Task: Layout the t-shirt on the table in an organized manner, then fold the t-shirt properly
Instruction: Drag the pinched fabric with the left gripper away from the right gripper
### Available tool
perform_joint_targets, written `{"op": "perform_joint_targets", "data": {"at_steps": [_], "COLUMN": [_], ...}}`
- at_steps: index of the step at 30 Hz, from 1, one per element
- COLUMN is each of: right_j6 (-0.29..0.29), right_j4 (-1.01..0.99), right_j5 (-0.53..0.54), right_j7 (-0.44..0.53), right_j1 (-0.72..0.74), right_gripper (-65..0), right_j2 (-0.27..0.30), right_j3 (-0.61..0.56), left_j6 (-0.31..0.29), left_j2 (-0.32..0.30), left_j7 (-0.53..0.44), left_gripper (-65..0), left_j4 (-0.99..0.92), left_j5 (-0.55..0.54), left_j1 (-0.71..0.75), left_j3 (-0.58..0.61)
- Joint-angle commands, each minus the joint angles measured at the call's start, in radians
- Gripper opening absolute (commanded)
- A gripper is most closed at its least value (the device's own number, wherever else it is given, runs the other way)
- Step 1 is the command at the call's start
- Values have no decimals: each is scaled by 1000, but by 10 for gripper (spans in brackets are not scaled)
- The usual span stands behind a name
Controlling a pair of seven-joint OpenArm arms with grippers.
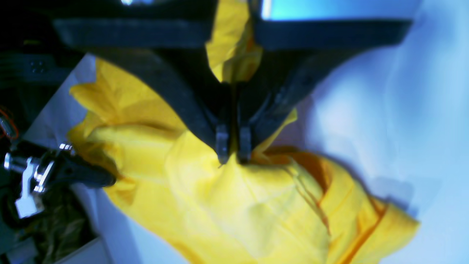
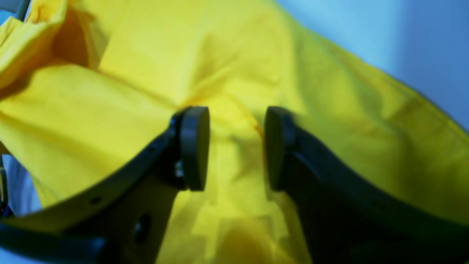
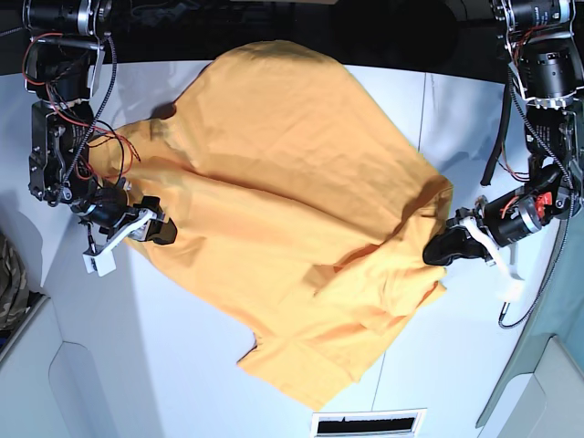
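With our left end effector clenched on the t-shirt, we should close the gaping right end effector on cloth; then spread it taut across the desk.

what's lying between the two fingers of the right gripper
In the right wrist view, yellow t-shirt cloth lies in the gap between the right gripper fingers; they stand apart, not pinching it.

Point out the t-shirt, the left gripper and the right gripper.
t-shirt (image 3: 292, 173): base view, smooth middle of the cloth.
left gripper (image 1: 233, 156): left wrist view, fingertips pinching the cloth.
right gripper (image 2: 236, 146): right wrist view, gap between the pads.
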Motion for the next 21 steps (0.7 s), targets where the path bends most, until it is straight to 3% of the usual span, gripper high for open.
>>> {"op": "perform_joint_targets", "data": {"at_steps": [1,3,8,21], "right_j6": [7,7,7,7], "right_j4": [18,18,18,18], "right_j5": [18,18,15,14], "right_j7": [22,22,22,22], "right_j1": [22,22,22,22], "right_gripper": [-397,-397,-397,-397], "right_j2": [4,2,-23,-61], "right_j3": [4,4,4,4], "left_j6": [-12,-12,-12,-12], "left_j2": [-11,-10,-10,-2], "left_j7": [-15,-16,-22,-69], "left_gripper": [-650,-650,-513,-511], "left_j4": [18,18,18,18], "left_j5": [-28,-28,-18,13], "left_j1": [-14,-7,17,42], "left_j3": [0,0,0,0]}}
